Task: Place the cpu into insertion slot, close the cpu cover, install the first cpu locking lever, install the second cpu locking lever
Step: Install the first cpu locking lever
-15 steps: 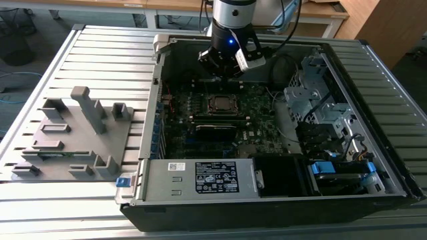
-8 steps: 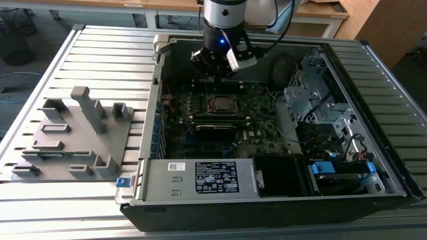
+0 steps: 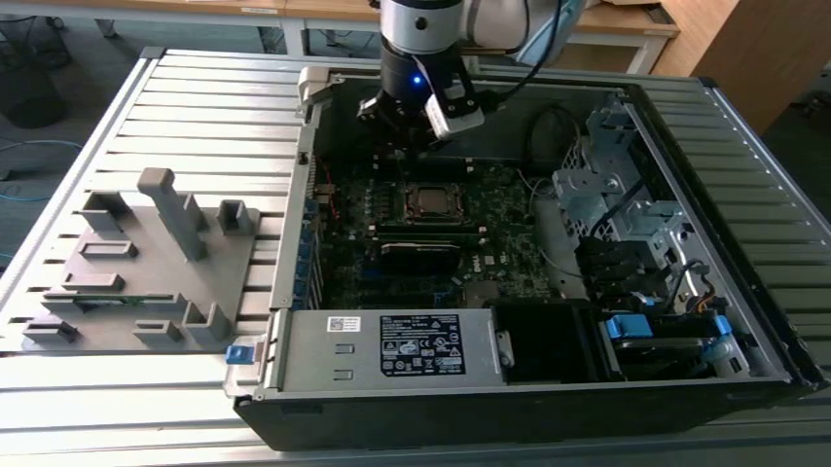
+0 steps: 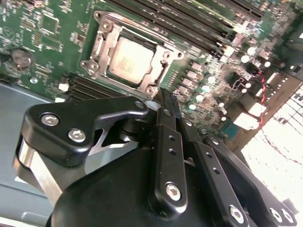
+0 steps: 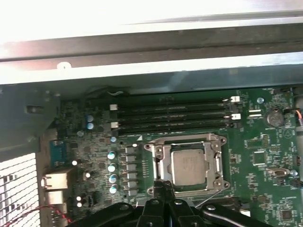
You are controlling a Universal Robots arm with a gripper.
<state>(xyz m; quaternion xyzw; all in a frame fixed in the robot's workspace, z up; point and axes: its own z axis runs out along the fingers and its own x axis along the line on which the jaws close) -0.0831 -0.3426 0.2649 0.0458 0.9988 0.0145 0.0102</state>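
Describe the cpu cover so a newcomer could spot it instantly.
Inside the open computer case, look at the green motherboard, beside the long black memory slots. The cpu cover is the silvery square frame lying around the pale cpu; its open window sets it apart from the dark slots.

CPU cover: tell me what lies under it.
Through the window of the cover the chip shows, pale metal face up. The cover's frame hides the chip's edges, and the chip hides the socket beneath it.
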